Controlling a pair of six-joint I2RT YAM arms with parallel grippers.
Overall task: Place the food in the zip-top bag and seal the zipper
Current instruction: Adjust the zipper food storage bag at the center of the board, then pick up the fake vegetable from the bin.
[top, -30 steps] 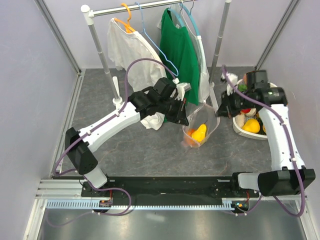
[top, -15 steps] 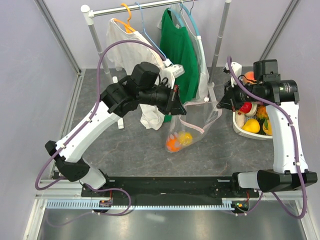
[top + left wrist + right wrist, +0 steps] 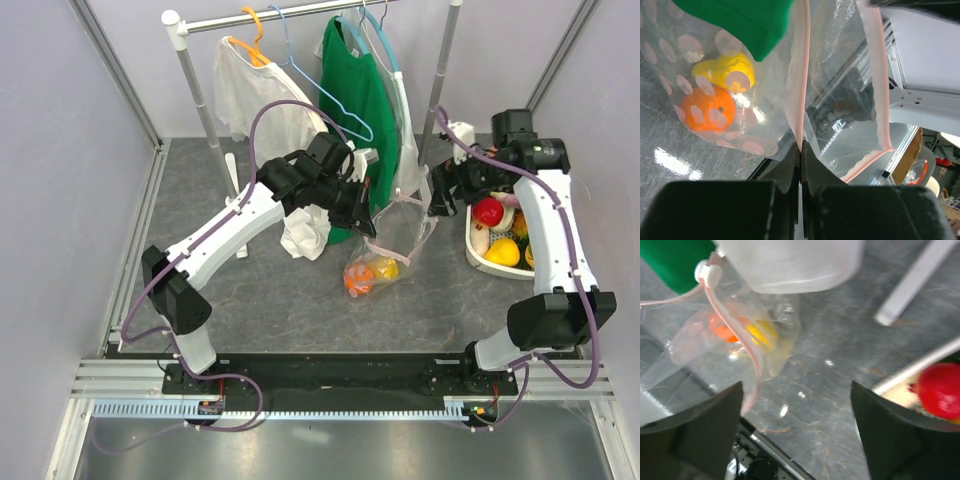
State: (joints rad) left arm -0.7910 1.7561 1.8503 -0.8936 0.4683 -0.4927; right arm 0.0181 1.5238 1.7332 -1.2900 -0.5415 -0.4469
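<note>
Pink zipper (image 3: pixel 801 75) edging is clenched between the shut fingers of the left hand (image 3: pixel 800 150), which pinches one side of the zip-top bag (image 3: pixel 840 100) at its top edge. From above, the left hand (image 3: pixel 368 226) holds the bag (image 3: pixel 395 245) raised by that edge just in front of a green shirt (image 3: pixel 355 100) hanging on the clothes rack (image 3: pixel 260 17). The bag sags down toward the grey surface (image 3: pixel 280 290). Whether its bottom touches the surface cannot be told.

The bag's mouth is not sealed. In the left wrist view the second pink strip (image 3: pixel 884 75) stands well apart from the pinched one. Two pieces of food lie together in the bottom of the bag, an orange toy fruit (image 3: pixel 707 110) and a yellow toy fruit (image 3: pixel 722 70) touching it. A fold of the green shirt (image 3: pixel 740 20) hangs across the top of that view.

The right hand (image 3: pixel 440 195) is released, its fingers (image 3: pixel 690 435) spread wide with nothing between them. It hovers just beside the bag's upper right corner, between the bag and the white oval basket (image 3: pixel 478 262). Its wrist view shows the bag (image 3: pixel 775 335) to the left, with a small white knob (image 3: pixel 702 271) on the pink edge. A red toy fruit (image 3: pixel 488 211) and another yellow piece (image 3: pixel 503 251) sit in the basket.
</note>
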